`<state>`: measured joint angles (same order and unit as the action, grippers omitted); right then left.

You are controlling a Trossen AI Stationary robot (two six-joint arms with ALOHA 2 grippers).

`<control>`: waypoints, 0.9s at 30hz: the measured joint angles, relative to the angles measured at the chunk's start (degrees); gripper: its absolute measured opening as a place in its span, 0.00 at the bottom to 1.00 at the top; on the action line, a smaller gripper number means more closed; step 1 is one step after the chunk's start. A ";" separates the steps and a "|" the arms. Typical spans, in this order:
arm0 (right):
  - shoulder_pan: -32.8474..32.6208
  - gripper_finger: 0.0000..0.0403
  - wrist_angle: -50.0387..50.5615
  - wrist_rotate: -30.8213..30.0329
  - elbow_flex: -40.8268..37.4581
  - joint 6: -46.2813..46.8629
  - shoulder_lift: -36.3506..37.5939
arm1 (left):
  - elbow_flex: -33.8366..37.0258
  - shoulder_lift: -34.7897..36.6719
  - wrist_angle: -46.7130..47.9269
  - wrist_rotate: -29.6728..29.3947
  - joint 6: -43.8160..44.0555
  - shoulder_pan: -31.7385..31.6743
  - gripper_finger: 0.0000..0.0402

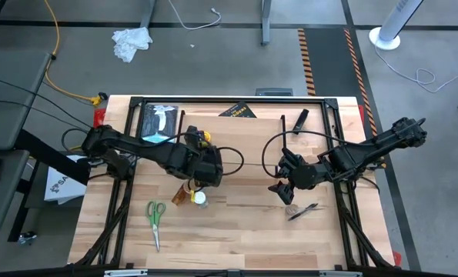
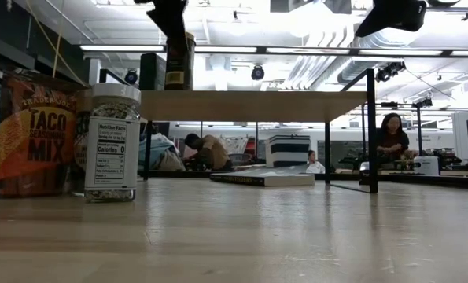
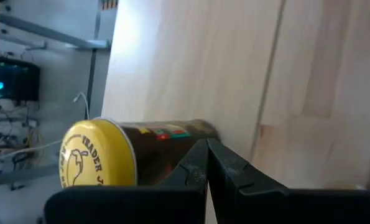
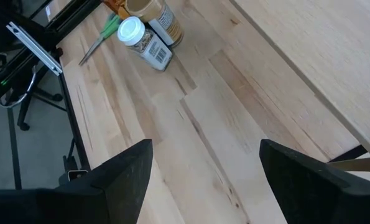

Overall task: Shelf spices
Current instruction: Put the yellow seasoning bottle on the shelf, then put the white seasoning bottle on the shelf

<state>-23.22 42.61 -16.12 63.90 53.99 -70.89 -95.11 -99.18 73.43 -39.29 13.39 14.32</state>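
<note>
Careful: your left gripper [image 1: 203,171] is clenched empty beside the yellow-lidded jar [image 3: 101,160] standing on the shelf [image 2: 249,104], so any sideways drift could topple it, while your right gripper [image 4: 206,174] hangs released above the table [image 1: 236,238].

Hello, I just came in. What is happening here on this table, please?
A two-armed robot is putting spices on a shelf. The left gripper is shut beside a yellow-lidded jar on the shelf top; whether it grips the jar is unclear. The right gripper hangs open over the bare wooden table. A white-lidded jar, a tan round jar and a taco seasoning packet still wait on the table, near green-handled scissors.
</note>
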 joint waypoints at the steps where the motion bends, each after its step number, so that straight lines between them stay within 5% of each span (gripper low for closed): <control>1: 0.00 0.73 -0.02 -0.02 0.00 0.04 0.00 | 0.39 0.00 0.01 -0.01 -0.01 -0.27 0.00; 14: 0.00 0.73 -0.01 -0.02 0.00 0.00 0.00 | 3.91 0.02 -1.91 -1.44 -0.01 -5.55 0.00; 21: 0.00 0.73 -0.01 0.00 0.00 0.00 0.00 | -2.95 1.81 -0.37 19.85 1.31 0.08 0.01; 27: 0.00 0.73 0.00 -0.02 0.00 -0.03 0.00 | -2.11 2.16 -0.12 25.20 -2.98 5.38 0.13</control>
<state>-23.22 42.61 -16.14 63.90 53.96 -70.89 -97.22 -97.01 73.31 -14.10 10.41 19.70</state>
